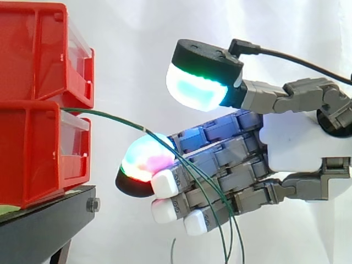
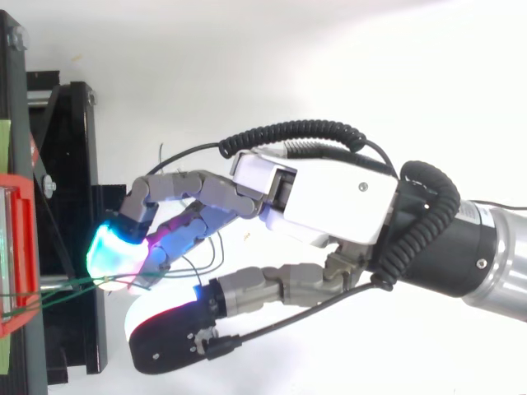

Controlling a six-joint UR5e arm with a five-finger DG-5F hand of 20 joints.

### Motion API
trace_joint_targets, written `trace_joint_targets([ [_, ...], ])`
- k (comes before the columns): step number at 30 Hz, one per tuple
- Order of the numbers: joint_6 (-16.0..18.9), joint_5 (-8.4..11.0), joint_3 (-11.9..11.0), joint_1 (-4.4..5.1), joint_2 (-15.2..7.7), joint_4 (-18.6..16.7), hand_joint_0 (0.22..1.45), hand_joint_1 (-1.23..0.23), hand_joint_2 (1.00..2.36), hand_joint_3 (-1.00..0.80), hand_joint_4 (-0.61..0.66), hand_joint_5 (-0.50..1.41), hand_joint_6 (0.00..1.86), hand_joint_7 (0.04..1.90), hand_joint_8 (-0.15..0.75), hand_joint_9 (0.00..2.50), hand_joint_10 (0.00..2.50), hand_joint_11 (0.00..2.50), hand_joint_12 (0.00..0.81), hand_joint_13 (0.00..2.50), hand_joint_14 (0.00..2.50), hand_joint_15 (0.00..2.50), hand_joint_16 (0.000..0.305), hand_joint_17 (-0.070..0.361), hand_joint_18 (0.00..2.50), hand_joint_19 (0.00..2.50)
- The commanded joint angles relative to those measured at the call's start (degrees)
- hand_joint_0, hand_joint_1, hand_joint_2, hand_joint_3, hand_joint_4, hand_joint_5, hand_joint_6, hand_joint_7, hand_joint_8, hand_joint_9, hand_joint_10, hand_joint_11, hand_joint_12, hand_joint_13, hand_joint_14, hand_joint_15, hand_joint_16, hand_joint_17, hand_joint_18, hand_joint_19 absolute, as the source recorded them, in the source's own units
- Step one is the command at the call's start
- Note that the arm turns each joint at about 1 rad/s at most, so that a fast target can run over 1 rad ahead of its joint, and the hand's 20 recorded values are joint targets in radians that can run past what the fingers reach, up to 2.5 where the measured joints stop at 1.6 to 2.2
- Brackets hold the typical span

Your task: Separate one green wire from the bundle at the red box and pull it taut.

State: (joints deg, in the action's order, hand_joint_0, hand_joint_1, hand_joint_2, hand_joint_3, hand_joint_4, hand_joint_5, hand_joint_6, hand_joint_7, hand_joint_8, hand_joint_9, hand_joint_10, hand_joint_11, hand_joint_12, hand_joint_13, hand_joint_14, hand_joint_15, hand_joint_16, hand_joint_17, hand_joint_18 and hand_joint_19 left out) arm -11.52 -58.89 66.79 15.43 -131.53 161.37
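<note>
Green wire point(image 1: 110, 116) led out from the red box point(image 1: 33, 154), draped slack across the wide-open robot hand point(image 1: 297, 143), not yet taut

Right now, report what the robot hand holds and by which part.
Cannot tell. A green wire runs from the red box into the robot hand and hangs below it; no clear grip shows.

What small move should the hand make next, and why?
Probably the hand should close its thumb onto the fingers to pinch one green wire. The wire arcs slack from the lower red bin over a fingertip, more wire hangs across the fingers, and the thumb stands well above them.
</note>
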Motion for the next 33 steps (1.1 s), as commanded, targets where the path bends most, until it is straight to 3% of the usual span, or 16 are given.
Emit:
trace_joint_targets([
  [1,0.2,0.09,0.0,0.39,-0.7,-0.2,0.6,-0.61,1.01,-0.43,0.27,-0.09,0.5,1.09,0.249,0.9,0.01,0.33,0.322,0.75,0.01,0.34,0.05,0.113,0.61,0.58],
  [4,2.5,-0.52,0.0,0.39,-3.1,-1.7,0.6,-0.61,1.01,-0.44,0.27,-0.09,0.5,1.11,0.25,0.91,0.01,0.35,0.321,0.76,0.01,0.37,0.051,0.114,0.61,0.58],
  [5,5.5,-1.4,0.0,0.39,-3.6,-2.5,0.6,-0.61,1.01,-0.43,0.26,-0.09,0.5,1.12,0.252,0.92,0.01,0.36,0.322,0.77,0.01,0.37,0.051,0.114,0.61,0.58],
  [6,6.3,-1.49,0.0,0.57,-3.6,-2.5,0.6,-0.61,1.01,-0.43,0.25,-0.09,0.5,1.14,0.252,0.96,0.02,0.42,0.324,0.8,0.02,0.41,0.05,0.113,0.62,0.58],
  [13,5.9,-1.76,-1.7,0.57,-3.6,-0.2,0.6,-0.61,1.01,-0.44,0.23,-0.09,0.5,1.19,0.265,1.1,0.02,0.7,0.33,0.88,0.02,0.53,0.051,0.114,0.64,0.6],
  [23,5.8,-1.93,-3.6,0.39,-3.6,1.1,0.6,-0.61,1.01,-0.44,0.23,-0.1,0.5,1.19,0.262,1.11,0.02,0.73,0.338,0.94,0.02,0.58,0.051,0.115,0.66,0.61],
  [33,6.3,-3.69,-3.6,-1.28,-3.6,1.0,0.63,-0.58,1.01,-0.37,0.19,-0.09,0.5,1.28,0.266,1.13,0.02,0.76,0.342,0.96,0.02,0.59,0.051,0.115,0.67,0.62],
])
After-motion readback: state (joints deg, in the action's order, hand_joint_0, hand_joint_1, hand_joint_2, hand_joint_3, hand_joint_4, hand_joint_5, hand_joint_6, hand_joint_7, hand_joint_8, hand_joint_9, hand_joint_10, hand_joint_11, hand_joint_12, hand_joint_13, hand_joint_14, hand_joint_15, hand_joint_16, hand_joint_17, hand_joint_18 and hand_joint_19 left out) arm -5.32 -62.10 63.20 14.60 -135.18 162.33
